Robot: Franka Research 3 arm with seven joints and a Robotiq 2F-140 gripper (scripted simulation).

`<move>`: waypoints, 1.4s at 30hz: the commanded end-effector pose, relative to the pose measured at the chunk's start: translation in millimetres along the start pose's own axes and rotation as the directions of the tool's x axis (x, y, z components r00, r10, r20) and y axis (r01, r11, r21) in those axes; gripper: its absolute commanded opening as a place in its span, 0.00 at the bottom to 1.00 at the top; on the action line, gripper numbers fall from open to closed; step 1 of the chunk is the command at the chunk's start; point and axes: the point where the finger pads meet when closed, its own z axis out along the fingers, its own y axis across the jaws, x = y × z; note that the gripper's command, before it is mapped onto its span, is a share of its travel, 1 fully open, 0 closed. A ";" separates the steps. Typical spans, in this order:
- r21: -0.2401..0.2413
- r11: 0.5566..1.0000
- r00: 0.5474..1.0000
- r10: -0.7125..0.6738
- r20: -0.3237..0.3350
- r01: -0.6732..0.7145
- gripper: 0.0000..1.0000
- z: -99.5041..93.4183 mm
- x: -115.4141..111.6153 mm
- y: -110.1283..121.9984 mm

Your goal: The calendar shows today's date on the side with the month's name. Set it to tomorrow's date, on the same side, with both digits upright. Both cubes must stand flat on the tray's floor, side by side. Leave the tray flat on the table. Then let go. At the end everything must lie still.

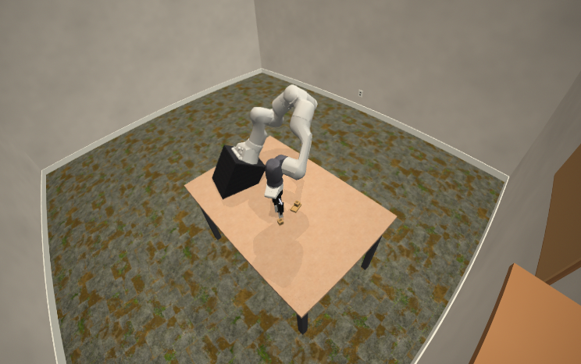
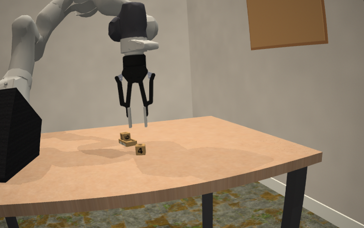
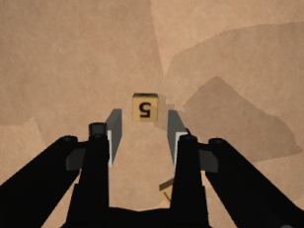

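A small wooden tray (image 1: 295, 207) (image 2: 128, 143) lies flat on the table (image 1: 338, 244) (image 2: 220, 152). One number cube (image 2: 125, 136) stands in the tray at its left end, showing a sideways 6 or 9 toward the exterior camera. The other cube (image 1: 280, 221) (image 2: 140, 149) (image 3: 144, 108) stands on the table beside the tray, with 4 on its side and 5 on top. My gripper (image 1: 279, 212) (image 2: 137, 125) (image 3: 144, 122) hangs above the loose cube, pointing straight down. Its fingers are narrowed but apart, with nothing between them. A corner of the tray (image 3: 167, 190) shows in the wrist view.
A black box (image 1: 233, 173) (image 2: 15, 134) bearing the arm's base stands at the table's back left. The table edge runs along the front in the exterior view.
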 end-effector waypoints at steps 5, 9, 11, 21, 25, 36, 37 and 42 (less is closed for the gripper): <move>-0.002 1.000 1.000 0.002 0.000 -0.002 0.29 4.3 -1.1 -0.4; -0.002 1.000 1.000 0.002 0.000 -0.002 0.29 8.4 -1.1 -0.4; -0.002 1.000 1.000 0.002 0.000 -0.002 0.29 10.8 -1.1 -0.5; -0.002 1.000 1.000 0.002 0.000 -0.002 0.29 22.8 -1.2 -0.5; -0.002 1.000 1.000 0.002 0.000 -0.002 0.29 29.2 -1.3 -0.6; -0.002 1.000 1.000 0.002 0.000 -0.002 0.29 44.3 -1.4 -0.7; -0.002 1.000 1.000 0.002 0.000 -0.002 0.29 44.3 -1.4 -0.7; -0.002 1.000 1.000 0.002 0.000 -0.002 0.29 47.8 -1.4 -0.7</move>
